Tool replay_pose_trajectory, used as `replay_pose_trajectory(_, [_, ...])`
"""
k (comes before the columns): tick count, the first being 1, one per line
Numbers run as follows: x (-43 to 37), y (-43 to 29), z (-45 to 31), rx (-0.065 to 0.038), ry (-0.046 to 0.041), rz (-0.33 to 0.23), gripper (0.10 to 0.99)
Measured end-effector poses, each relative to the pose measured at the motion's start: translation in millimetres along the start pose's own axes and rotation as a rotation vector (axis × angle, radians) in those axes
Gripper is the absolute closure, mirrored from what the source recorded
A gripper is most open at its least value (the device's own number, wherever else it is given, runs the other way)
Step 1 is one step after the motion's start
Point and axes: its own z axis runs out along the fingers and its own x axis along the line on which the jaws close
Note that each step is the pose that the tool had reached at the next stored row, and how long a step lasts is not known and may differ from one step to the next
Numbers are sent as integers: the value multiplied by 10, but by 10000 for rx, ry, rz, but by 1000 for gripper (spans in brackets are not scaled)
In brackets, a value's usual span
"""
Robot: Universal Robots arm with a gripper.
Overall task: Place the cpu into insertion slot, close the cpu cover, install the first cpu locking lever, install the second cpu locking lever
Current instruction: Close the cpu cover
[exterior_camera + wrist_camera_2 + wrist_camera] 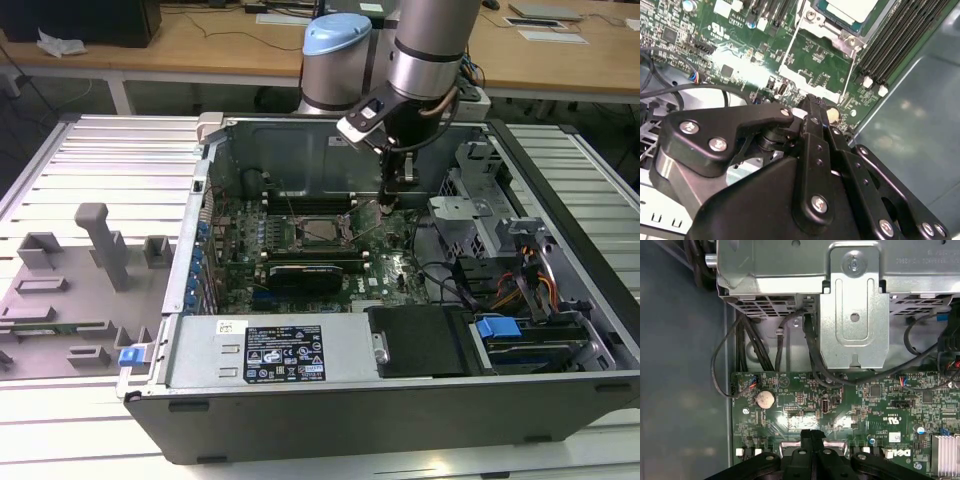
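Note:
The cpu [323, 230] [850, 7] lies silver side up in the insertion slot [342, 241] near the middle of the green motherboard. The steel cpu cover [812, 25] stands raised and open beside it. Two thin wire levers [789, 50] [850, 70] run along the socket's sides. My gripper [388, 207] hangs just to the exterior view's right of the socket, pointing down with its black fingers pressed together. Both wrist views show the gripper [812, 102] [811, 432] shut, tips close over a silvery metal tab [812, 446] at the socket's edge. Whether they touch it I cannot tell.
Memory slots [895, 40] run beside the socket, with a coin cell [765, 399] near the fingertips. A metal drive cage [855, 305] and black cables [810, 355] stand close by. A long black card [305, 270], the power supply [270, 350] and a grey fixture tray [70, 290] lie toward the front and left.

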Motion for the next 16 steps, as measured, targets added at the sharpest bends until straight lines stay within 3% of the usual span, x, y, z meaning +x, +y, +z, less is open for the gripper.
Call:
replay_pose_trajectory(10, [0,107,42,8,-6,-355,980])
replay_pose_trajectory(16, [-2,109,164,14,-9,-533,980])
